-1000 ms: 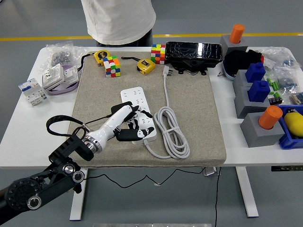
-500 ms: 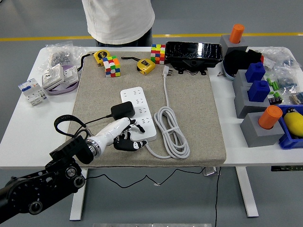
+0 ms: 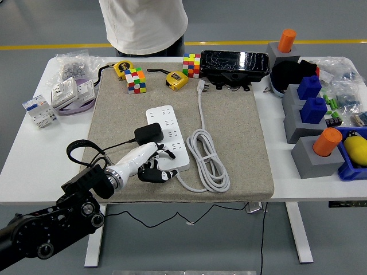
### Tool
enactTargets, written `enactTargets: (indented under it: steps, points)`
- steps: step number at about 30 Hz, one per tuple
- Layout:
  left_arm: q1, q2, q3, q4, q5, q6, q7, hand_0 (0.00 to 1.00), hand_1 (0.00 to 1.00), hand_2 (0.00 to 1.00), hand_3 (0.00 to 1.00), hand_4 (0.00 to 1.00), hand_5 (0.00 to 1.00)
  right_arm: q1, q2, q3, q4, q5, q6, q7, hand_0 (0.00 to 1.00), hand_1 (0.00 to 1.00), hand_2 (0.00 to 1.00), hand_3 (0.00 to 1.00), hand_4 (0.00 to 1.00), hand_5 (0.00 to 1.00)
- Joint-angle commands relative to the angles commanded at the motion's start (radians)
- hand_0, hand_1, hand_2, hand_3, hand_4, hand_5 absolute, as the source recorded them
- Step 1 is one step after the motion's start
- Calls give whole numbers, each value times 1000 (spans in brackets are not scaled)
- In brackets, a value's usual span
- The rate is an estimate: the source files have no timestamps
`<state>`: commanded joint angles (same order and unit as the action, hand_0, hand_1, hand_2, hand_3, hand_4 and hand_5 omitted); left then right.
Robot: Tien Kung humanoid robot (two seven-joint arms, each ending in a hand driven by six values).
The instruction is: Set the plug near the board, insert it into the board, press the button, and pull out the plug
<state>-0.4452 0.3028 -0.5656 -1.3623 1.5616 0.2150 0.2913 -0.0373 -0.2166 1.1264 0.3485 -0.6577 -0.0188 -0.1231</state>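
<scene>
I see my left hand [image 3: 150,162] over the near left corner of the white power strip [image 3: 168,139], which lies on the grey mat [image 3: 241,137]. The fingers are loosely curled and grasp nothing; whether the tips touch the strip I cannot tell. The black plug [image 3: 148,133] sits at the strip's left edge, just beyond the hand; I cannot tell whether its pins are seated in a socket. Its thin black cable [image 3: 112,146] runs left from the strip toward my forearm. The strip's own white cord [image 3: 207,163] lies coiled just right of it, ending in a white plug [image 3: 200,86] beyond the strip's far end.

Right of the strip, at the table's right edge, a blue bin [image 3: 351,163] holds a yellow object [image 3: 356,148]. Grey blocks beside it carry orange cylinders [image 3: 327,141] and blue pieces [image 3: 314,109]. Beyond the strip, 2 colour cubes [image 3: 136,79] and a black box [image 3: 235,62] sit at the mat's far edge. A person [image 3: 143,23] stands past them.
</scene>
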Motion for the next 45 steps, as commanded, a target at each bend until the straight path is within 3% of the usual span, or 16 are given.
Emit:
enactTargets:
  steps: [12,20,25,28,35,37,38,43,44,45]
  points:
    - [3,0,6,8,19,-22,32,84,55,126,685,806,330,-5,4,4,1,-2,1,0,549,651,671,572,916,429]
    - [3,-1,8,6,91,-37,62,85,55,125,673,809,331,-7,7,11,0,-4,0,0,550,651,669,572,917,429]
    - [7,-2,3,3,79,-42,55,85,55,125,673,809,331,-7,10,15,1,-4,1,1,550,651,669,572,917,429]
    - [16,0,-11,-14,17,-28,7,86,55,126,661,811,332,-8,11,17,1,-4,0,1,548,651,670,573,917,430]
    - [26,3,-62,-48,-180,71,-203,97,55,137,616,809,332,-10,11,15,0,-4,0,2,548,651,670,572,917,430]
    - [25,0,-72,-38,-195,112,-261,97,55,137,616,809,332,-9,11,14,0,-4,0,2,548,651,670,572,917,430]
    - [25,-2,-75,-31,-200,133,-287,163,115,210,599,807,336,-8,11,15,0,-4,0,2,548,651,670,572,917,430]
    - [18,-17,-96,19,-207,223,-385,163,115,210,599,807,336,-8,11,15,0,-3,0,2,548,651,670,572,917,430]
    - [15,-23,-103,33,-194,233,-393,250,269,376,582,799,326,-8,11,15,0,-3,0,1,548,651,670,572,917,430]
    - [11,-30,-111,49,-172,236,-394,250,269,376,582,799,326,-8,11,15,-1,-3,0,1,548,651,670,572,917,430]
